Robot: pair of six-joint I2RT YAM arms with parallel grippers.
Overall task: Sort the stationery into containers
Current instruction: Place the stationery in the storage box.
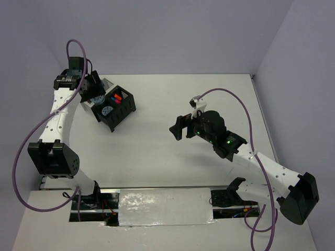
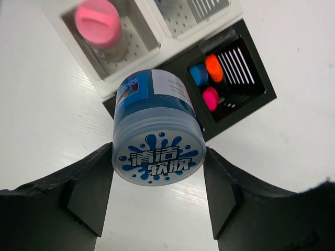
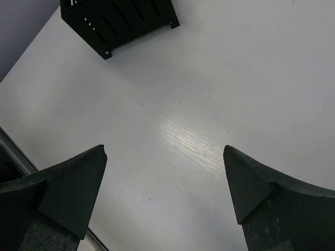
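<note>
My left gripper (image 2: 158, 152) is shut on a round blue-white patterned tin (image 2: 157, 130) and holds it above the black mesh organiser (image 2: 251, 99). In the top view this gripper (image 1: 94, 94) is at the far left beside the organiser (image 1: 125, 107), where a second tin (image 1: 106, 111) sits in a compartment. Blue (image 2: 198, 74), orange (image 2: 213, 68) and pink (image 2: 210, 97) marker caps stand in another compartment. A tiny bottle with a pink cap (image 2: 97, 21) stands in one light-grey compartment (image 2: 131, 49). A second grey compartment (image 2: 193, 13) is beside it. My right gripper (image 3: 164, 149) is open and empty over bare table. The tiny bottle is visible.
The right gripper (image 1: 180, 128) hangs over the table's middle, well to the right of the organiser, whose corner shows in the right wrist view (image 3: 118, 18). The table's near edge, with a taped strip (image 1: 165, 206), lies between the arm bases. Walls close the back and sides.
</note>
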